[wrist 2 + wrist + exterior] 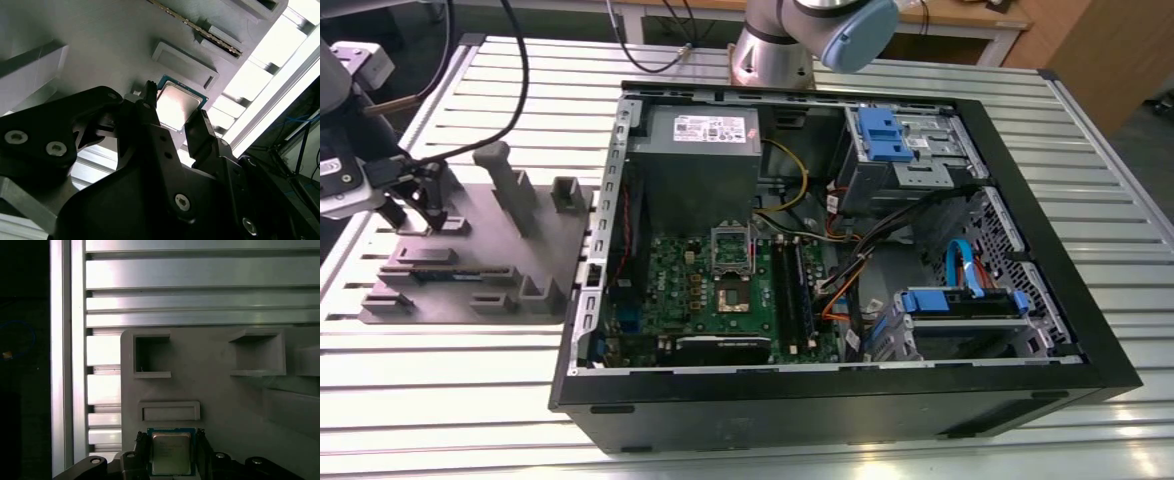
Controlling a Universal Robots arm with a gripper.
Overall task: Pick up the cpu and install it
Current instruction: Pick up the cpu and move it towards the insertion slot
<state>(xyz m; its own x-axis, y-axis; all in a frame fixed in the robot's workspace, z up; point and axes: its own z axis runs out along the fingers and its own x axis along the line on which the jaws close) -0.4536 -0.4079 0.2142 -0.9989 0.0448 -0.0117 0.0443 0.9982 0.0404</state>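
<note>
The cpu (171,455) (178,106) is a small square chip with a shiny metal top and a green rim. It lies flat on the grey fixture tray (480,265) near one edge. My gripper (414,215) (171,436) (176,104) is low over the tray at the exterior view's left. Its two dark fingers (142,445) press against opposite edges of the cpu, shut on it. Inside the open computer case, the motherboard's socket (731,292) is uncovered, with its silver bracket (730,243) standing upright.
The black computer case (854,400) lies open on the slatted aluminium table (454,390). It holds a grey power supply (700,150), blue drive cages (894,135) and loose cables. The tray has raised posts (500,180) and empty pockets (150,357) near my gripper.
</note>
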